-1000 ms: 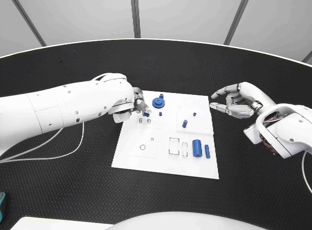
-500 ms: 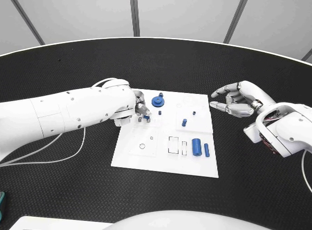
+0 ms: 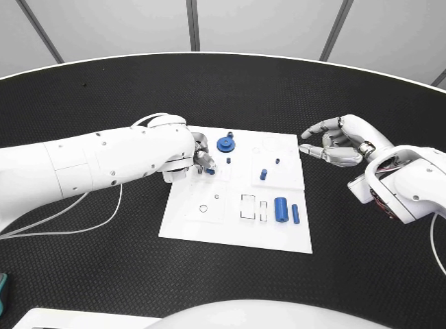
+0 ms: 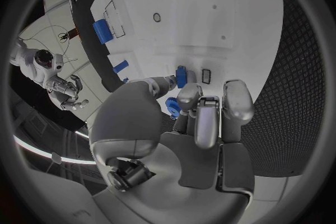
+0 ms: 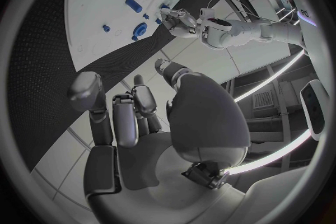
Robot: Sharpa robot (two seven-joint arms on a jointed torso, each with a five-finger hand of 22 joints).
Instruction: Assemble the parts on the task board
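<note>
Two hands are yours to watch. Your left hand (image 3: 199, 159) sits over the upper left part of the white board (image 3: 233, 229), its fingers (image 4: 199, 117) bunched close together, and in the left wrist view a small blue piece (image 4: 181, 76) is pinched at the fingertips, right against the board beside a small rectangular slot (image 4: 206, 74). A second blue bit (image 4: 172, 106) shows under the fingers there; you cannot tell whether the hand holds it as well. Your right hand (image 3: 338, 144) hovers off the board's upper right corner, above the black table (image 3: 104, 274), fingers loosely curled and apart, with nothing in them.

Nearest you on the board lie a thick blue cylinder (image 3: 281, 206) and a thinner blue pin (image 3: 296, 214), side by side next to two rectangular slots (image 3: 254, 208). Further up, a short blue peg (image 3: 264, 175) is near the board's middle, and a round blue part (image 3: 226, 144) sits near the far edge, just beside your left hand.

Past the table, pale wall panels (image 3: 262, 27) close off the room.
</note>
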